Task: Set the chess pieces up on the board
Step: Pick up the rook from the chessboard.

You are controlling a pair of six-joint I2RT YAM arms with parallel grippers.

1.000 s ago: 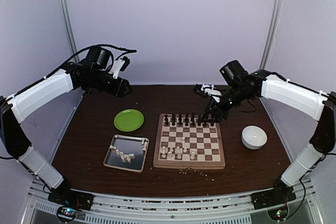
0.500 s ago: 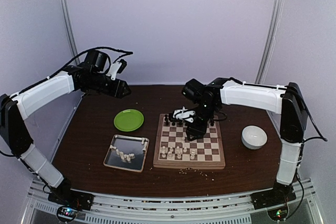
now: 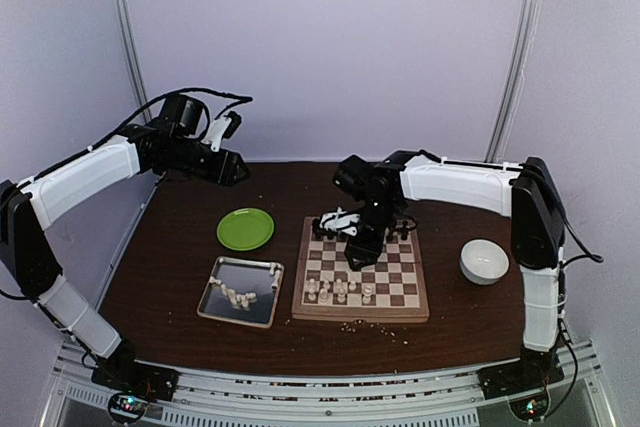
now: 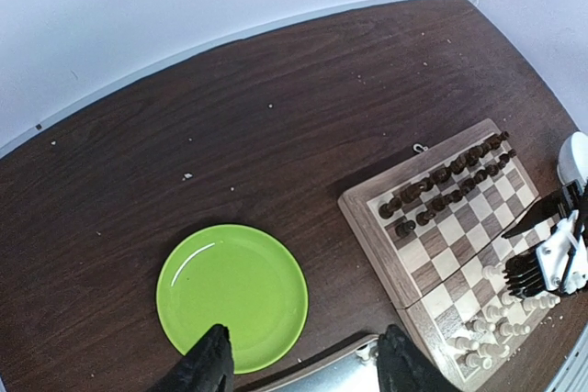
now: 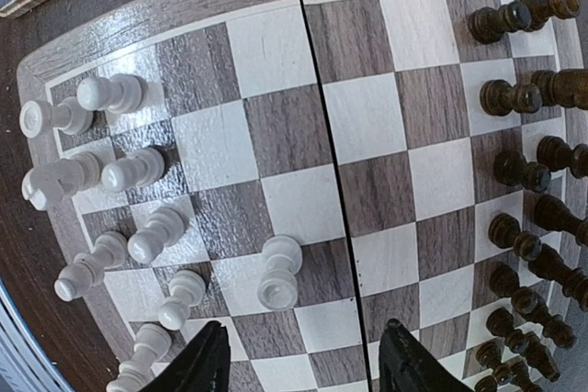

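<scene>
The board (image 3: 400,292) lies right of centre on the table. Dark chess pieces (image 5: 524,227) stand in two rows at its far edge. Several cream-white pieces (image 5: 110,172) cluster along the near edge, and one white piece (image 5: 278,273) stands alone further in. More white pieces (image 3: 240,297) lie in the silver tray. My right gripper (image 3: 358,247) hovers open and empty over the board's middle, the lone white piece just ahead of its fingertips (image 5: 207,360). My left gripper (image 3: 235,169) is open and empty, high over the table's back left, above the green plate (image 4: 231,296).
A green plate (image 3: 245,229) sits left of the board. The silver tray (image 3: 215,275) lies in front of it. A white bowl (image 3: 484,261) stands right of the board. Pale crumbs (image 3: 365,325) are scattered before the board's near rim.
My right arm has swung left from the board's back right corner to over its middle and lowered. The left arm has barely moved.
</scene>
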